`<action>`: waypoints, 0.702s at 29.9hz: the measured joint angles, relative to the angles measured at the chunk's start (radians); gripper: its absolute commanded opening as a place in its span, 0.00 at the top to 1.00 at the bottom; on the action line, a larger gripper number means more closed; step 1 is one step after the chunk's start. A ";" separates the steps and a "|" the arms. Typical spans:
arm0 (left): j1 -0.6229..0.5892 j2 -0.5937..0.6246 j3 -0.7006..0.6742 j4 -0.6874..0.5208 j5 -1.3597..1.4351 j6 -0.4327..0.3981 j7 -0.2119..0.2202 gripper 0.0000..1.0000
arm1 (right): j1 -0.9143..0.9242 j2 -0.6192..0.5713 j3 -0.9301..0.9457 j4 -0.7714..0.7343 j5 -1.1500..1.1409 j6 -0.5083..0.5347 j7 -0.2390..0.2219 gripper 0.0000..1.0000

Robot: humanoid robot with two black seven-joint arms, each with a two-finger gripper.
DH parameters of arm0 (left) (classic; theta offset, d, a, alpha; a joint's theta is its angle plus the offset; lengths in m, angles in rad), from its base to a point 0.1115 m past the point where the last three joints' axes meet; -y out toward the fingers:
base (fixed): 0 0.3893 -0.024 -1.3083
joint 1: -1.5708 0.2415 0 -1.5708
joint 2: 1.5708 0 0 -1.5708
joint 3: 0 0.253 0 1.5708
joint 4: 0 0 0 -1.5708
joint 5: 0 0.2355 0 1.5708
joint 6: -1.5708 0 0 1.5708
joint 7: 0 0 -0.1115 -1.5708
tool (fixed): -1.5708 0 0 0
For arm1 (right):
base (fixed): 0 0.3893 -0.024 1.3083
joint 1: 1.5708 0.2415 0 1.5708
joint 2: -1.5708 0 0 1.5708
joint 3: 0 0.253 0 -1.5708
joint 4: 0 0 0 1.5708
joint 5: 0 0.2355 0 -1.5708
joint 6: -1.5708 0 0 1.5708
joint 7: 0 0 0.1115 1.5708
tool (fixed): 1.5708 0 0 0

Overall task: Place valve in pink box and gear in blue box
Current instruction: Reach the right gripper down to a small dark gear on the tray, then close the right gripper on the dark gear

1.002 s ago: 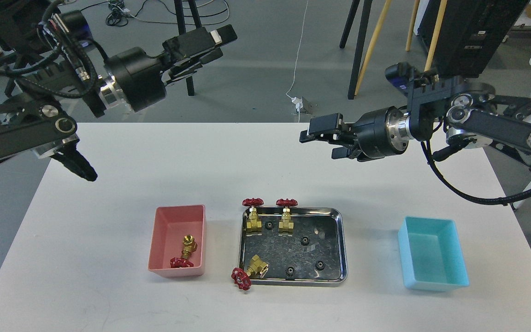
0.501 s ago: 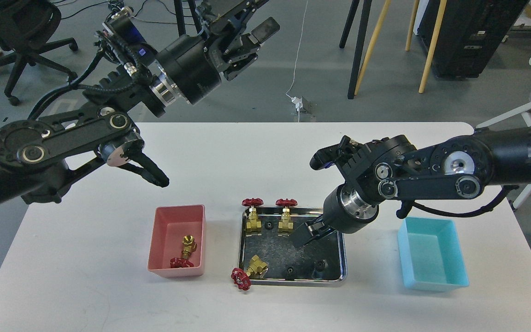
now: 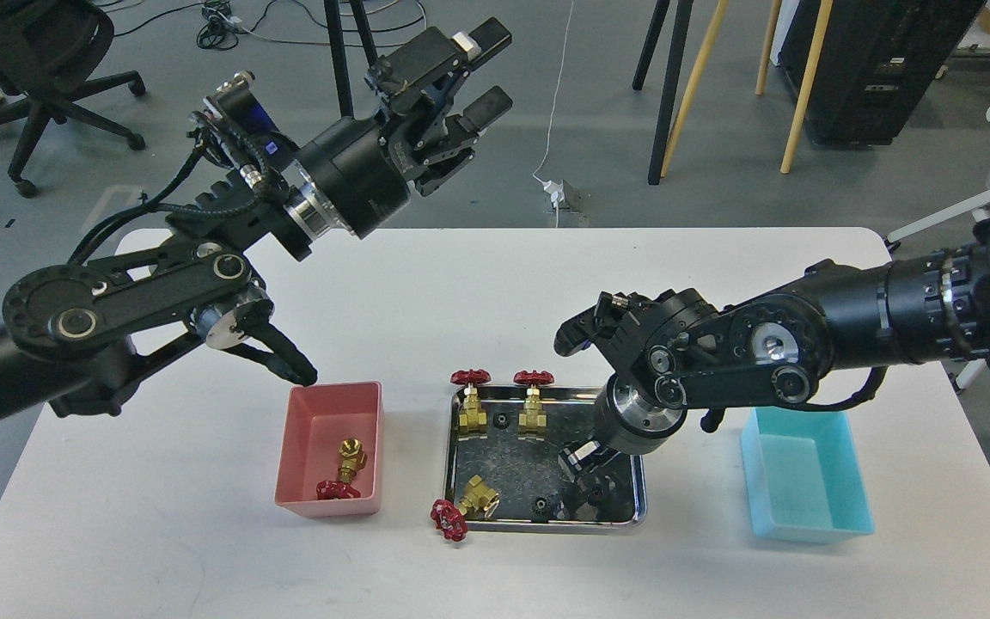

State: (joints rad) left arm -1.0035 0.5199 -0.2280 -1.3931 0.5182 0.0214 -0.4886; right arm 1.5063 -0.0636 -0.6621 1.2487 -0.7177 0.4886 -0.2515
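Right gripper [image 3: 588, 481] coming down above steel tray [image 3: 546, 524], over a gear [image 3: 595, 492]; fingers spread or pinching, can't tell. Gear: tiny, rigid, light, prob. slippery; pinch across the toothed rim. Left gripper [image 3: 478, 73] spread, raised.

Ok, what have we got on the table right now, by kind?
Valves: 4
Gears: 3 in view; the right gripper may hide more
Boxes: 2, pink box and blue box
Tray: 1
Total: 10 in view
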 measured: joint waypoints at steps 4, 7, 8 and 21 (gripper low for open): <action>0.005 -0.006 0.000 0.000 0.000 0.000 0.000 0.18 | -0.036 0.046 -0.006 -0.036 0.000 0.000 -0.002 0.43; 0.006 -0.007 0.000 0.001 0.000 0.000 0.000 0.18 | -0.046 0.061 -0.008 -0.050 0.000 0.000 -0.002 0.43; 0.006 -0.007 0.000 0.001 0.000 0.000 0.000 0.18 | -0.046 0.062 -0.009 -0.051 -0.001 0.000 -0.003 0.43; 0.023 -0.007 0.000 0.002 0.000 0.000 0.000 0.18 | -0.064 0.064 -0.037 -0.062 0.000 0.000 -0.021 0.43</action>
State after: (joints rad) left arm -0.9808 0.5128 -0.2280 -1.3913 0.5185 0.0216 -0.4888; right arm 1.4428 0.0001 -0.6995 1.1862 -0.7178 0.4887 -0.2729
